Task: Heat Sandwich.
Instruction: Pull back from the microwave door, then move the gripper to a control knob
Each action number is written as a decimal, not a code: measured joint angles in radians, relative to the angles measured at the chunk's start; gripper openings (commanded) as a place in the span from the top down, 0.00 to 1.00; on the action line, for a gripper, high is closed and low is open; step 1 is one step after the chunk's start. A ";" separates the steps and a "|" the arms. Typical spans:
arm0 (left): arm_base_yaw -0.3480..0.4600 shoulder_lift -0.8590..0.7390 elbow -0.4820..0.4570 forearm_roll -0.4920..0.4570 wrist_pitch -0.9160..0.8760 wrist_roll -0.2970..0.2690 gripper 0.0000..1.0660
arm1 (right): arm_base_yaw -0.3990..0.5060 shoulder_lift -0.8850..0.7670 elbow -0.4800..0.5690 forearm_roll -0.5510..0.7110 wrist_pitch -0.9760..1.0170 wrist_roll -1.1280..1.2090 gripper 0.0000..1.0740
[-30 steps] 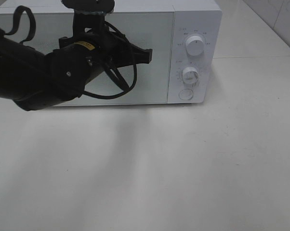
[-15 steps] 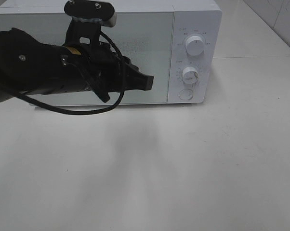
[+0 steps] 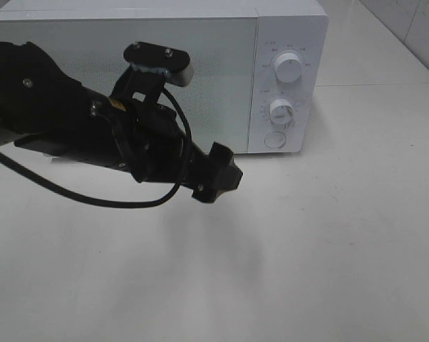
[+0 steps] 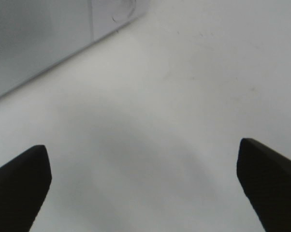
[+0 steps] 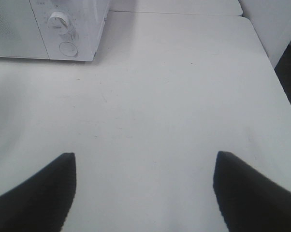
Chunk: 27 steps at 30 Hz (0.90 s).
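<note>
High camera first: the white microwave (image 3: 289,28) sits at twelve o'clock on the table (image 3: 328,249), its door (image 3: 221,64) shut flat. The left gripper (image 3: 216,174) hangs low in front of that door, nose aimed toward four o'clock, and a black cable (image 3: 93,201) droops in a loop under the arm. From the gripper, the upper knob (image 3: 288,68), lower knob (image 3: 281,111) and round button (image 3: 274,140) stack up at about two o'clock. There's no sandwich out here. Whether it sits behind that frosted door, I can't tell. The right gripper is out of shot.

Left wrist camera: the fingertips (image 4: 20,188) are spread wide with nothing between them. Bare table lies below, and the microwave's lower edge is just beyond.

Right wrist camera: the right gripper (image 5: 145,188) is spread wide too and empty, over bare table, with the lower knob and button well ahead.

Now the danger, as I read it. The left arm is bulky and close to the door, so a careless swing could knock the microwave. That slack cable could snag too. Aim a touch high for the button and the lower knob gets bumped instead. And the shut door itself bars the way inside.
</note>
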 measured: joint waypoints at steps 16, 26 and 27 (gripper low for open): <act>0.095 -0.002 0.000 0.253 0.446 -0.159 0.06 | 0.000 0.000 0.000 0.000 0.000 0.000 0.30; 0.329 -0.122 0.000 0.276 0.643 -0.190 0.06 | 0.000 0.000 0.000 0.000 0.000 0.000 0.30; 0.356 -0.141 0.000 0.278 0.658 -0.195 0.06 | 0.000 0.000 0.000 0.000 0.000 0.000 0.30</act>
